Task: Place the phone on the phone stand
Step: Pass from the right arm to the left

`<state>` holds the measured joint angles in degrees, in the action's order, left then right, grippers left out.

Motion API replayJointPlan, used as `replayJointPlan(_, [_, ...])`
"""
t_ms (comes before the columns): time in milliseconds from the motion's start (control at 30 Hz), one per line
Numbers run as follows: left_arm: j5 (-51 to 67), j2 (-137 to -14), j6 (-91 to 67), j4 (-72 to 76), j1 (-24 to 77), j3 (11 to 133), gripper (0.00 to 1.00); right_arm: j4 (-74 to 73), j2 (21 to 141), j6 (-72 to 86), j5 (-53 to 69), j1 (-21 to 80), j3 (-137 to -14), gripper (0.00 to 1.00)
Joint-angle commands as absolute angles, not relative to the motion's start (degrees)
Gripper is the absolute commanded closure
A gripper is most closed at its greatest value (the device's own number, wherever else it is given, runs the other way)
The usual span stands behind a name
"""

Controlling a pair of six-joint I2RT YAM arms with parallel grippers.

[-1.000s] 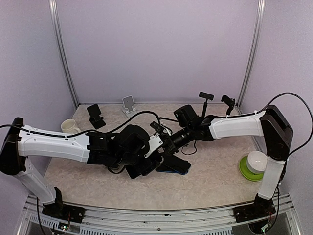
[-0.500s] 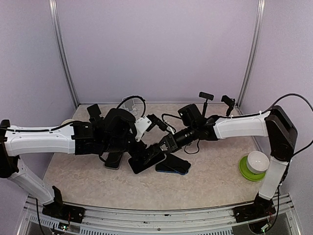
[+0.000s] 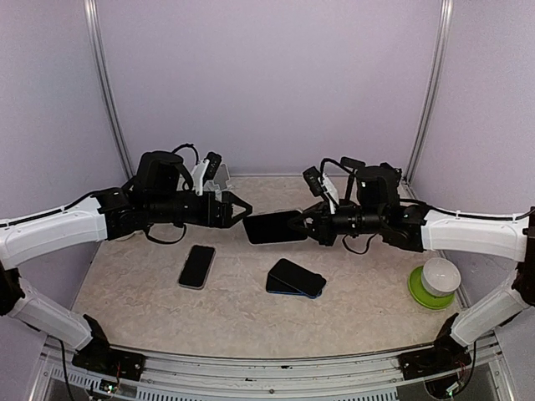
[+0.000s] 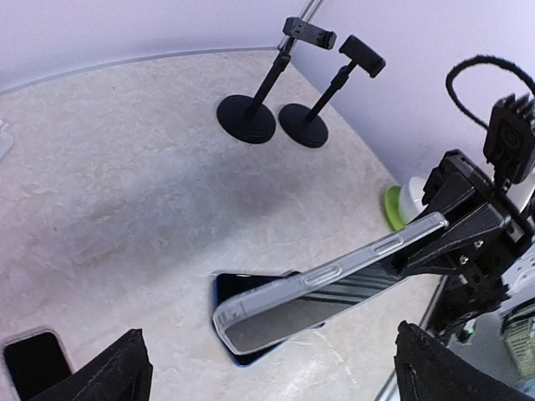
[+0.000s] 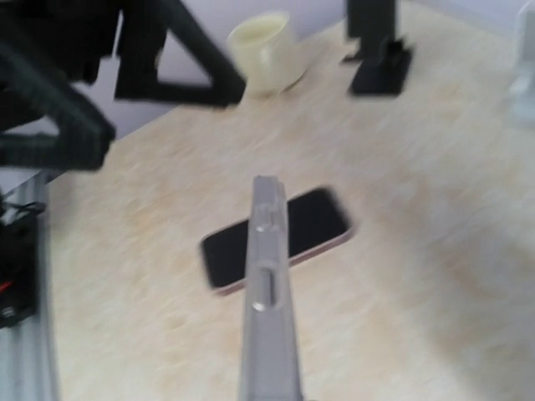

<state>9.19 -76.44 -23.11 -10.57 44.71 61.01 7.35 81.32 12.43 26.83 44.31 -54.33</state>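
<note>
Your right gripper (image 3: 311, 224) clamps the phone (image 3: 274, 226) above the table's (image 3: 376, 322) middle.
Nearest you, a dark phone (image 3: 296, 278) lies flat; your left gripper (image 3: 236, 207) faces the held one, jaws wide apart; two pole stands (image 4: 247, 114) sit by the far-right corner.

Right gripper (image 3: 313, 224) is clamped on one end of a dark rectangular phone (image 3: 274, 226), held clear of the beige mottled table (image 3: 150, 301). Left gripper (image 3: 241, 209), jaws spread, sits just beside the phone's free end; contact cannot be determined. Lying on the table, apart: a pale-edged black phone (image 3: 196, 266) and a dark blue phone (image 3: 296, 278).
</note>
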Motion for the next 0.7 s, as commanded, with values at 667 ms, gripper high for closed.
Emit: replayJointPlan(667, [34.67,-81.61,-70.02,37.1,37.57,48.62,0.01,49.35,66.6,-16.32,9.89,52.06,-34.67,1.0])
